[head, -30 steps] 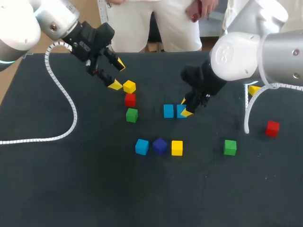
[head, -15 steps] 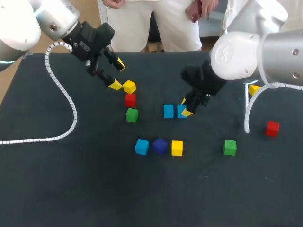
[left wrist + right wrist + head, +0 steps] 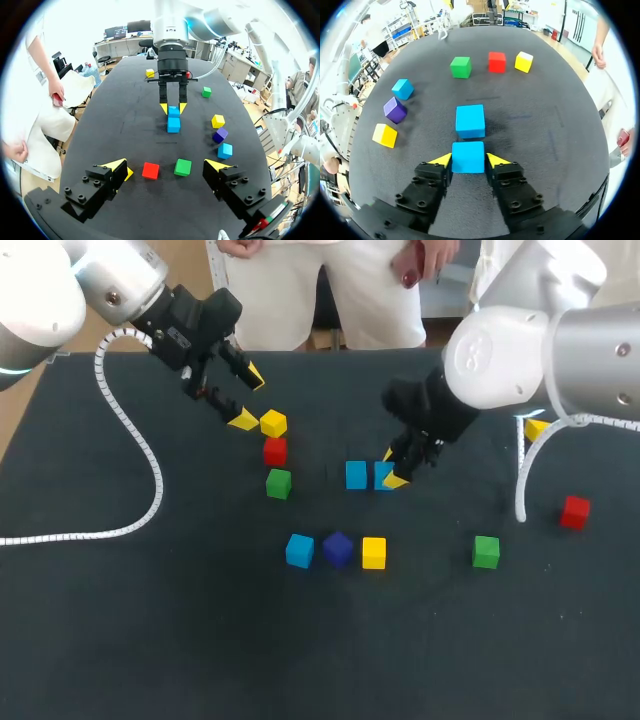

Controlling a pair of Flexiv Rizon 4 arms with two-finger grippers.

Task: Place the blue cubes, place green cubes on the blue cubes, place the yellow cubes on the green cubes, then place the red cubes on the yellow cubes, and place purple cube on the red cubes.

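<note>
Two blue cubes lie side by side mid-table. My right gripper (image 3: pixel 391 466) (image 3: pixel 468 161) is down at the table with its yellow tips against both sides of the nearer blue cube (image 3: pixel 468 157) (image 3: pixel 381 475). The other blue cube (image 3: pixel 470 121) (image 3: pixel 356 475) lies just ahead of it, touching or nearly so. My left gripper (image 3: pixel 249 398) (image 3: pixel 167 166) hangs open above a row of yellow cube (image 3: pixel 273 423), red cube (image 3: pixel 274 451) (image 3: pixel 150 170) and green cube (image 3: pixel 278 483) (image 3: pixel 183 167), holding nothing. A third blue cube (image 3: pixel 299 550), the purple cube (image 3: pixel 338 548) and a yellow cube (image 3: pixel 374 552) sit in a row nearer the front.
A green cube (image 3: pixel 486 551) and a red cube (image 3: pixel 575 511) lie at the right, with a yellow cube (image 3: pixel 536 429) behind my right arm's white cable (image 3: pixel 522 485). The left arm's coiled cable (image 3: pixel 150 470) trails across the table's left side.
</note>
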